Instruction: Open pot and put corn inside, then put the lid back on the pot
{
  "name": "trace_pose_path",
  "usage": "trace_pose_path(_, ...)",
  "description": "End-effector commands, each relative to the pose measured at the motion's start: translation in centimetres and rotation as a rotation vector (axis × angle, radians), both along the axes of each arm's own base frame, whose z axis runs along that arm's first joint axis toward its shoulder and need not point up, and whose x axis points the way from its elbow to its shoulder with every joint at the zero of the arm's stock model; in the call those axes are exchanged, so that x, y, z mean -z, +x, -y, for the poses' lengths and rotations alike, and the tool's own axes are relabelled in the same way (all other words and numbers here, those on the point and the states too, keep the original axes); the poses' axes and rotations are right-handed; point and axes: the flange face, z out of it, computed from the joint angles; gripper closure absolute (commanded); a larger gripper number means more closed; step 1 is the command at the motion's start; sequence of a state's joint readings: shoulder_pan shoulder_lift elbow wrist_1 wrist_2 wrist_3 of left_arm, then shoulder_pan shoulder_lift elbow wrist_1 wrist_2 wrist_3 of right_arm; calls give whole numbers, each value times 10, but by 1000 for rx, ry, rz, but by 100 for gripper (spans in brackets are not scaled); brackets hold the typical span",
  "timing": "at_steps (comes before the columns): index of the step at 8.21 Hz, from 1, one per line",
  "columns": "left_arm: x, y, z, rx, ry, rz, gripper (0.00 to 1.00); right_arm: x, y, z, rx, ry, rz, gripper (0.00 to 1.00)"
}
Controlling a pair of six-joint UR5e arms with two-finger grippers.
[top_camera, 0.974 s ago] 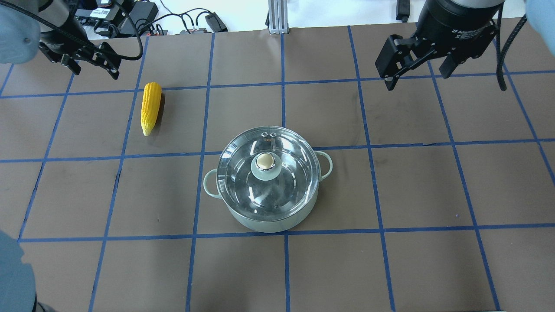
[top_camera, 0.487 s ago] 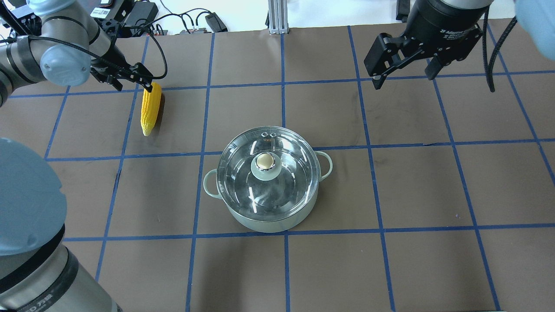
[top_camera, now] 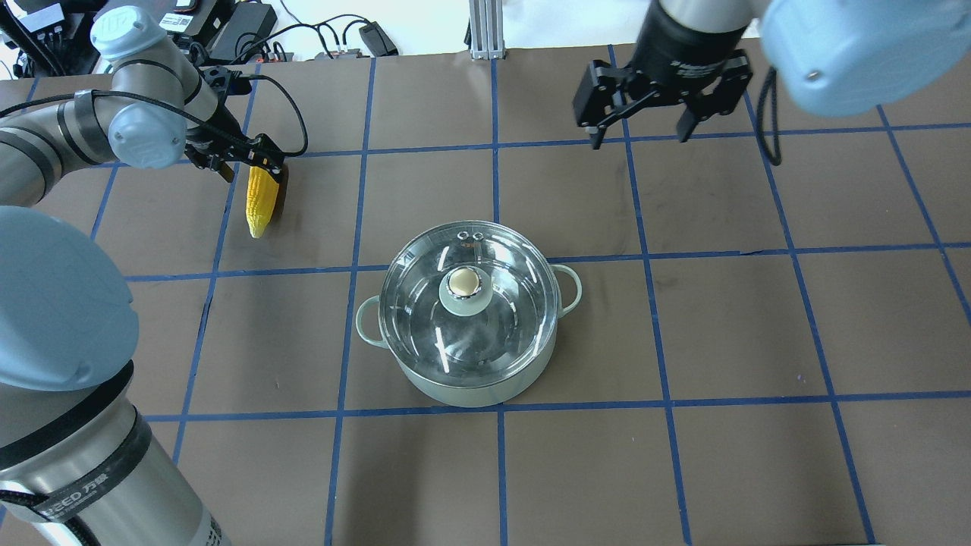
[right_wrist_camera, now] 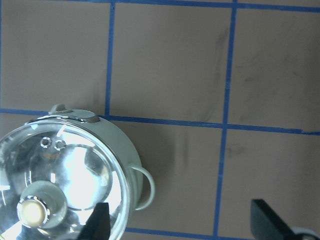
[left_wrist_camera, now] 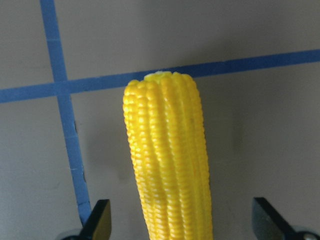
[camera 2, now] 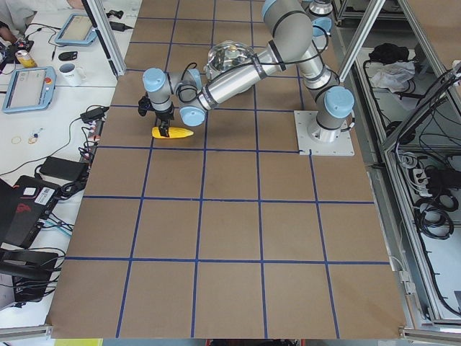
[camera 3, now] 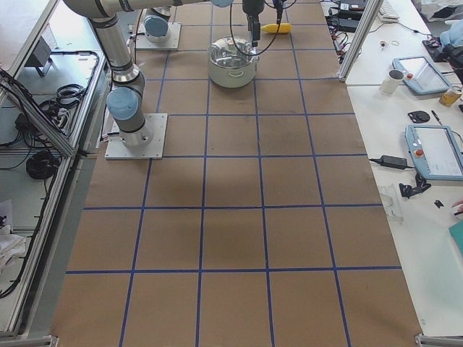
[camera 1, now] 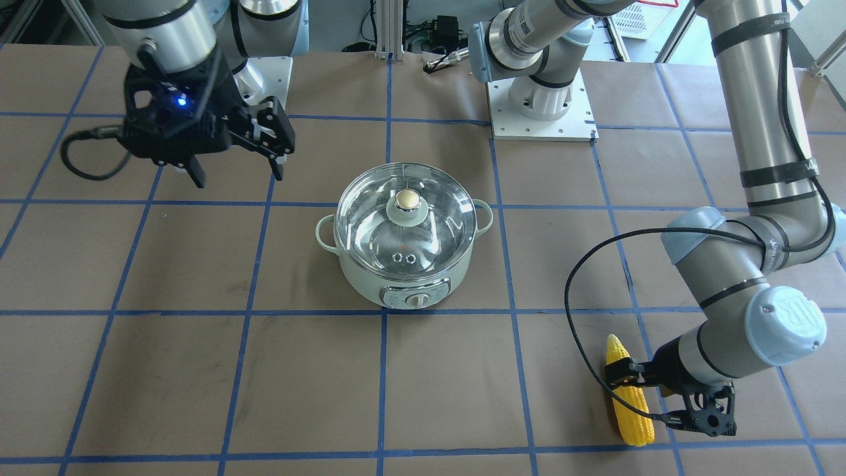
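Note:
The mint-green pot [top_camera: 470, 383] stands mid-table with the glass lid [top_camera: 501, 318] closed on it; both show in the front view too, pot [camera 1: 370, 284] and lid [camera 1: 436, 231]. The yellow corn [top_camera: 258, 201] lies on the table at the far left, and in the front view [camera 1: 631, 410]. My left gripper [top_camera: 254, 163] is open and low over the corn's thick end. In the left wrist view the corn [left_wrist_camera: 167, 160] lies between its spread fingers. My right gripper [top_camera: 641, 136] is open and empty, high beyond the pot's right side. The right wrist view shows the pot [right_wrist_camera: 122, 165] at lower left.
Cables and power bricks [top_camera: 227, 34] lie past the table's far edge, next to an aluminium post [top_camera: 485, 30]. My left arm's elbow [top_camera: 53, 303] fills the overhead view's lower left. The arm bases [camera 1: 542, 99] stand at the table's robot side.
My left gripper has moved right and down onto the corn's thick end. My right gripper has moved left, nearer the pot's line. Pot, lid and corn have not moved.

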State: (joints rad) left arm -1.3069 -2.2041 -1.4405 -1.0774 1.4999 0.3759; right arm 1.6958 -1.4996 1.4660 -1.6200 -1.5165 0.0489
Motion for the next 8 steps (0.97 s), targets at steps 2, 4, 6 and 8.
trace_pose_path(2, 38, 1, 2, -73, 59, -11, 9, 76, 129, 3, 81, 5, 32, 0)
trace_pose_path(4, 43, 1, 2, -73, 66, -8, 88, 115, 169, -22, 62, 38, 18, 0)
trace_pose_path(6, 31, 1, 1, -125, 64, -6, 100, 143, 186, -31, 93, 56, 10, 0)
trace_pose_path(8, 8, 0, -6, -139, 89, -4, 100, 167, 201, -42, 146, 100, -9, 0)
